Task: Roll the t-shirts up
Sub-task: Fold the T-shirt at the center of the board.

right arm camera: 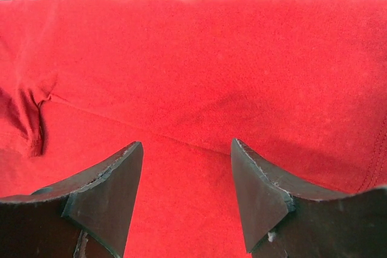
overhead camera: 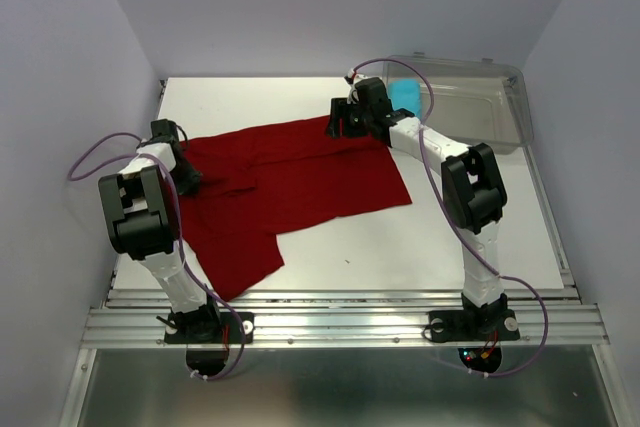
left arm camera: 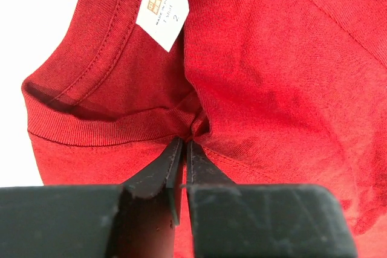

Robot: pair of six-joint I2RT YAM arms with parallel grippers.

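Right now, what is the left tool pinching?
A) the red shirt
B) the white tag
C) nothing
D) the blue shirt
A: in the left wrist view, the left tool is closed and the red shirt is bunched between its tips. The white tag lies apart from them, higher up.

The dark red t-shirt (left arm camera: 284,70) is matt, fine-knit cloth with a ribbed, stitched collar (left arm camera: 91,130) and a smooth white printed label (left arm camera: 162,9). The left gripper (left arm camera: 185,142) has matt black plastic fingers (left arm camera: 162,170), scuffed. The bin (overhead camera: 490,117) is clear glossy plastic.
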